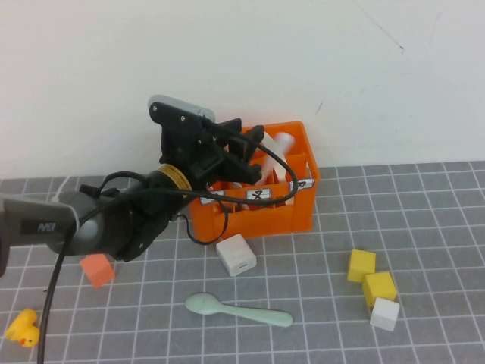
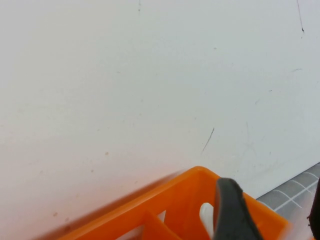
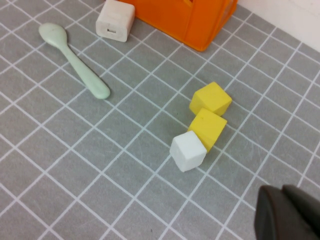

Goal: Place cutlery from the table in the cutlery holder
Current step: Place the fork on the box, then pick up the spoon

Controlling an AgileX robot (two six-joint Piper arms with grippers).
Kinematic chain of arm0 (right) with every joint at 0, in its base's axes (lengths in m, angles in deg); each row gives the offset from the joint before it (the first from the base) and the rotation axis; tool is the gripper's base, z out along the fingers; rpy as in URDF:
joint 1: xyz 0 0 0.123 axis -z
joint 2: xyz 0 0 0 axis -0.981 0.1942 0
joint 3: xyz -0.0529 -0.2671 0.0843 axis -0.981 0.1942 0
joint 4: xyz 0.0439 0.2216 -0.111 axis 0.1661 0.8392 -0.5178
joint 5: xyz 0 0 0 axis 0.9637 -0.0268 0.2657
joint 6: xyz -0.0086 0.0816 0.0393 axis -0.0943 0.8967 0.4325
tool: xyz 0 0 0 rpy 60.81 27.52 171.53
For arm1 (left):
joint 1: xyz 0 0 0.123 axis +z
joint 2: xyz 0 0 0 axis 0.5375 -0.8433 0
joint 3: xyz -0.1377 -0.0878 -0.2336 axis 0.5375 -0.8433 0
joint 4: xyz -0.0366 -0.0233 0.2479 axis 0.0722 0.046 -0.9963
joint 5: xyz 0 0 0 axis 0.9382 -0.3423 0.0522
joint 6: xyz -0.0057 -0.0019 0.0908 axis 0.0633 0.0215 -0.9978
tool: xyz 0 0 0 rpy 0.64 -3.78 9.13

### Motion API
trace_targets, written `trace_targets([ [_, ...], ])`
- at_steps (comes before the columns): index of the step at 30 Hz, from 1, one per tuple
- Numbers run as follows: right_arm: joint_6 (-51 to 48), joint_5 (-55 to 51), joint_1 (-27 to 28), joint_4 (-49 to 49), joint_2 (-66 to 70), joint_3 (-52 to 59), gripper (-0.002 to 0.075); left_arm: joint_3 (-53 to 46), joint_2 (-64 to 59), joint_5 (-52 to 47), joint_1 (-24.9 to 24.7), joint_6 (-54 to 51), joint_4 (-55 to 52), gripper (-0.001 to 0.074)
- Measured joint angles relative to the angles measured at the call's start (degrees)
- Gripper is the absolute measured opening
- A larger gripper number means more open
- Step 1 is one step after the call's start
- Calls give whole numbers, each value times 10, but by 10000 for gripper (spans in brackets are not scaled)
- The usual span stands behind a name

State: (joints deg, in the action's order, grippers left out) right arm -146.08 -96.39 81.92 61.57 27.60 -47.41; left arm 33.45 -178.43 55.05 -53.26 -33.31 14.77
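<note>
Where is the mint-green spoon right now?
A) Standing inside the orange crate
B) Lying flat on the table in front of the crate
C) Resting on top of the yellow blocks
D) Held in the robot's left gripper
B: the spoon lies flat on the table, in front of the crate; the left gripper is over the crate, and the right gripper shows only in its wrist view.

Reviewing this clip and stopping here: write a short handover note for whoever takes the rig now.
Left gripper: over the orange cutlery holder, above its compartments; it is part open; whether it is holding anything cannot be told.
Right gripper: off to the side above the table, near two yellow blocks and a white one; fingers shut, holding nothing.
Mint-green spoon: flat on the table in front of the holder, untouched.
Pale cutlery stands in the holder; which pieces cannot be told.
Left: put the spoon in.
</note>
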Motion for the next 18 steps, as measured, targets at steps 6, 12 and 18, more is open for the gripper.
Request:
trace_targets([
  [6,0,0,0,0,0,0,-2,0,33,-34,0,0,-16,306],
  [12,0,0,0,1,0,0,-2,0,161,-202,0,65,-168,98],
  [18,-90,-35,0,55,-4,0,-2,0,274,-203,-1,478,-613,8],
])
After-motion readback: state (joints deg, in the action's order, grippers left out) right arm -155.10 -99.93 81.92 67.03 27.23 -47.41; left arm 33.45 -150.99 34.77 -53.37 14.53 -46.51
